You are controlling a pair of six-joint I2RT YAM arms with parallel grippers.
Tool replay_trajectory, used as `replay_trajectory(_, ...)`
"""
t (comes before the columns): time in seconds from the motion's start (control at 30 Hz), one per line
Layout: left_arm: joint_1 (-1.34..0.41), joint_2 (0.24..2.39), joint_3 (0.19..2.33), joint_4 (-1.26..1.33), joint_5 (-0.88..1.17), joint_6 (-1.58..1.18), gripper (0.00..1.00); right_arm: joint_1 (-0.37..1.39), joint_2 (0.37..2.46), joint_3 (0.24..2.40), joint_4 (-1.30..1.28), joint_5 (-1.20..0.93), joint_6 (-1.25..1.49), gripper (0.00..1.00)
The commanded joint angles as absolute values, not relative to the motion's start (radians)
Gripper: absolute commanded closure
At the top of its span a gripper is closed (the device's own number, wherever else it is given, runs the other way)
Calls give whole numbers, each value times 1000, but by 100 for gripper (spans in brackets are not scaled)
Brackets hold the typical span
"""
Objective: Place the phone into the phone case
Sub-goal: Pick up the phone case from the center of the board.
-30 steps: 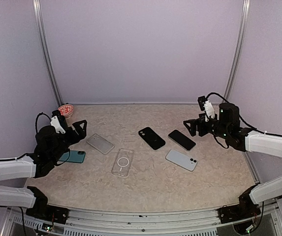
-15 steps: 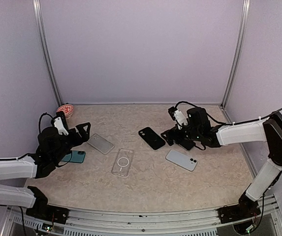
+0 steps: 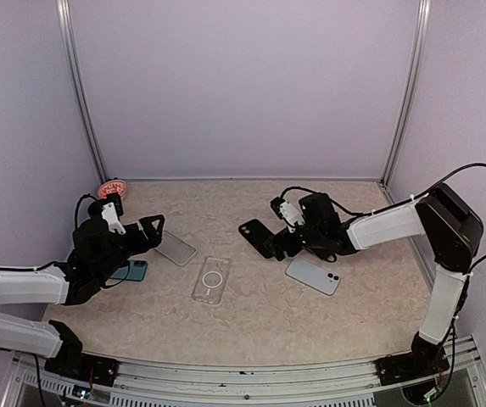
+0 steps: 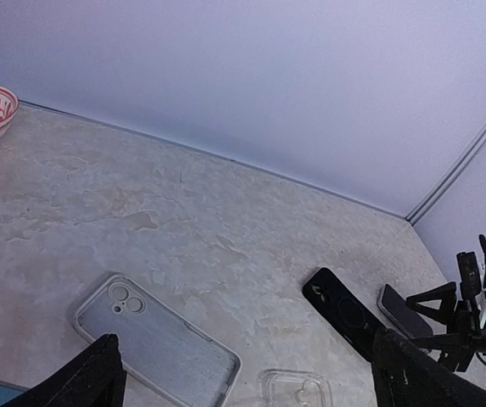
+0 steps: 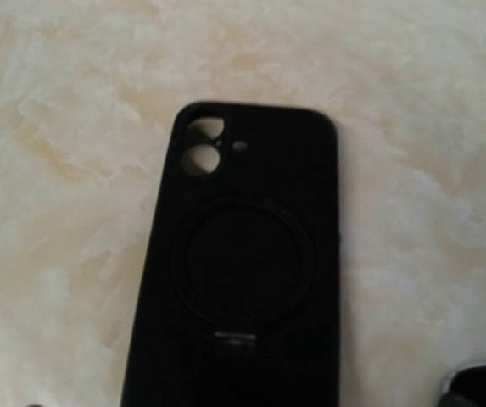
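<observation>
A black phone case (image 3: 258, 236) lies face down at mid-table; it fills the right wrist view (image 5: 243, 271). My right gripper (image 3: 278, 244) hovers low over its near end, jaws spread and empty; its fingers stay outside its own wrist view. A black phone (image 4: 402, 309) lies just right of the case, hidden under my right arm in the top view. A light phone (image 3: 312, 275) lies nearer the front. My left gripper (image 3: 152, 231) is open and empty above a grey translucent case (image 3: 173, 248), with its fingers (image 4: 98, 373) at the bottom corners of the left wrist view.
A clear case (image 3: 211, 280) lies at centre front. A teal phone (image 3: 129, 270) lies under my left arm. A red-patterned bowl (image 3: 111, 188) stands at the back left corner. Walls close in the table on three sides.
My right arm has reached leftward across the black phone to the black case. My left gripper has moved slightly forward and right, toward the grey case.
</observation>
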State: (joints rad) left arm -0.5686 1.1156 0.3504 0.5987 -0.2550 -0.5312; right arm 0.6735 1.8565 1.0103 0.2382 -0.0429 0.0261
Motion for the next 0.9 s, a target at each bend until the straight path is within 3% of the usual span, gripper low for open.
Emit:
replay_trajectory(0.0, -577, 1124, 374, 615, -245, -523, 1, 684, 1908, 1050, 217, -54, 9, 0)
replay_trajectory(0.87, -580, 1199, 380, 644, -212, -544, 1, 690, 2085, 1185, 138, -56, -43, 2)
